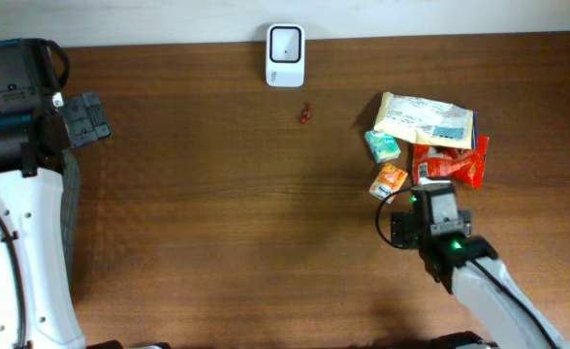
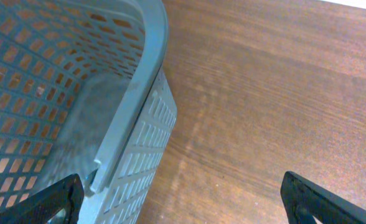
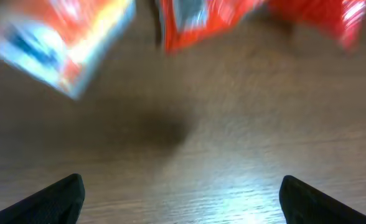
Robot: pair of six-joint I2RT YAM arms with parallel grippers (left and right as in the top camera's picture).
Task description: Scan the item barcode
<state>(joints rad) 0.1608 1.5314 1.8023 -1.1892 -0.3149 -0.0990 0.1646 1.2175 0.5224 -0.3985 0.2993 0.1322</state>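
One: Most of the basket (image 2: 142, 81) I cannot see. Where is it?
Two: At the left edge of the table (image 1: 217, 213). The left wrist camera shows only one corner, a grey rim and holed walls, cut off by the frame. From overhead the left arm (image 1: 23, 242) covers nearly all of it.
One: And the right wrist picture?
Two: Very blurred. I make out only an orange box (image 3: 65, 37) at the top left and a red packet (image 3: 233, 18) at the top, both cut off. I cannot read a barcode in any view.
One: Where do the items lie?
Two: In a heap on the right of the table: a cream bag (image 1: 426, 121) at the back, the red packet touching it, then a teal box (image 1: 383, 145) and the orange box on the left side. The white scanner (image 1: 285, 55) stands at the far edge, well apart from them. Near it is a tiny red thing (image 1: 306, 114) that I cannot identify.
One: How do the arms stand?
Two: The right arm (image 1: 493, 291) reaches in from the near right. The right gripper (image 3: 182, 182) is just in front of the orange box and red packet, fingers spread wide, holding nothing. The left gripper (image 2: 183, 180) hangs over the basket's corner, also wide and empty.
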